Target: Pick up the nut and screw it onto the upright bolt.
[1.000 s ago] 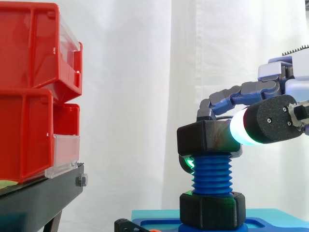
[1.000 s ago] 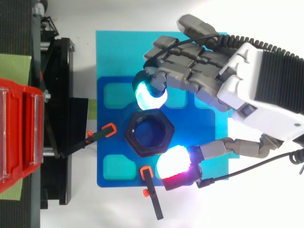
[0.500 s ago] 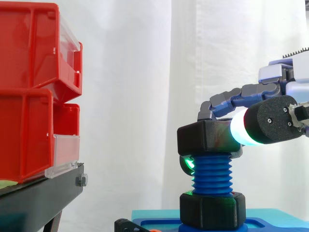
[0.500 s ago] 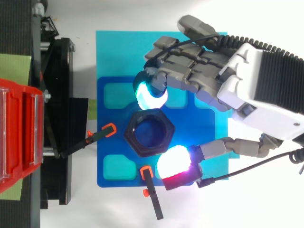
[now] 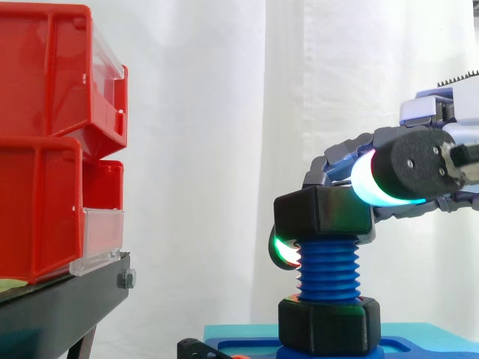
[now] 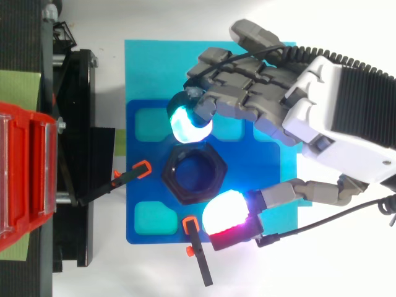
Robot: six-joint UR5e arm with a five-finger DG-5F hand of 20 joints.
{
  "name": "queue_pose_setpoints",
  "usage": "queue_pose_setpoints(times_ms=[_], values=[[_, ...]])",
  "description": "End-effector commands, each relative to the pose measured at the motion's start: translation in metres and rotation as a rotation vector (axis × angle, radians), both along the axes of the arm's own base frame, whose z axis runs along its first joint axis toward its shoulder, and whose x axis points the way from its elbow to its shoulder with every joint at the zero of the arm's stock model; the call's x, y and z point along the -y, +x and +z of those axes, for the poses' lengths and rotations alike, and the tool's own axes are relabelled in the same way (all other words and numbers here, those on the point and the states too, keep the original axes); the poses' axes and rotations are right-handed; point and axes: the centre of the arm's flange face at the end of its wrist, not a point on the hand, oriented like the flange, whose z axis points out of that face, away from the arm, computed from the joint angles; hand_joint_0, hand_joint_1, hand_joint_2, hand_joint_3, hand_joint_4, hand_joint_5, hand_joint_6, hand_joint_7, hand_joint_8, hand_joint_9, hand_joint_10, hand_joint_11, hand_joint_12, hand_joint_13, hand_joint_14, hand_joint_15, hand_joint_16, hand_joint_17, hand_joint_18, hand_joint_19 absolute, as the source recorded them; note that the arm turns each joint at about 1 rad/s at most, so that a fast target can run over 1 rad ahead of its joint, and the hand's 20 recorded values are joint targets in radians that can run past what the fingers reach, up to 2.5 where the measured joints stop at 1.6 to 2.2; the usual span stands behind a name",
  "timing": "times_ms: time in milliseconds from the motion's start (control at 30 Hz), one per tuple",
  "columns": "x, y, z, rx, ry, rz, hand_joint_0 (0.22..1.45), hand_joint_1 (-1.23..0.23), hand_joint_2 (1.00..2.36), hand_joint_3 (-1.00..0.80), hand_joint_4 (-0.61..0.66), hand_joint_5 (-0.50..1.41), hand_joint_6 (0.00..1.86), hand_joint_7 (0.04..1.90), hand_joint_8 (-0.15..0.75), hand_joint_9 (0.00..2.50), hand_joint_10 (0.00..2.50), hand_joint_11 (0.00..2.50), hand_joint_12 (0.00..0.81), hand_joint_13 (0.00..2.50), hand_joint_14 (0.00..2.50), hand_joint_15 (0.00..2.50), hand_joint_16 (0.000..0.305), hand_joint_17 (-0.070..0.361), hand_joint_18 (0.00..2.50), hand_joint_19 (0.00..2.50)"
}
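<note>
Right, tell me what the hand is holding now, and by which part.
Nothing, it seems: the nut sits on the bolt, one pad of the hand above its edge, another below it.

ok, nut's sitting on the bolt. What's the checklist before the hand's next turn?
1. Nut on top of the blue bolt: ok.
2. Bolt upright in its black base: ok.
3. Bare thread showing between nut and base, so there is room to run down: ok.
4. Hand actually gripping the nut: cannot tell.
5. Nut square on the thread, not cocked: cannot tell.
6. Red bins well apart from the hand: ok.
</note>
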Motion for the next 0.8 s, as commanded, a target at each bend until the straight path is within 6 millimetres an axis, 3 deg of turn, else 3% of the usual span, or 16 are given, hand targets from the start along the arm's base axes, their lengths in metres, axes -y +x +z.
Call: queue_pose_setpoints(times_ms=[0,200,600,767], values=[[0.0,0.0,0.0,-0.003,0.0,-0.001,0.41,-0.34,1.0,-0.5,0.26,-0.24,0.5,0.75,0.317,0.39,0.0,0.0,0.374,0.26,0.0,0.0,0.05,0.111,0.11,0.0],[0.0,-0.001,-0.001,-0.005,0.0,0.001,0.4,-0.23,1.0,-0.5,0.18,-0.26,0.5,0.58,0.267,0.2,0.0,0.0,0.383,0.08,0.0,0.0,0.055,0.124,0.0,0.0],[0.001,0.002,0.001,0.01,0.004,0.012,0.44,0.05,1.0,-0.5,0.07,-0.26,0.5,0.58,0.21,0.0,0.0,0.0,0.361,0.0,0.0,0.0,0.054,0.121,0.0,0.0],[-0.005,0.011,0.02,0.055,0.01,0.019,0.46,0.06,1.0,-0.5,0.07,-0.23,0.5,0.65,0.208,0.0,0.0,0.0,0.354,0.0,0.0,0.0,0.052,0.118,0.0,0.0]])
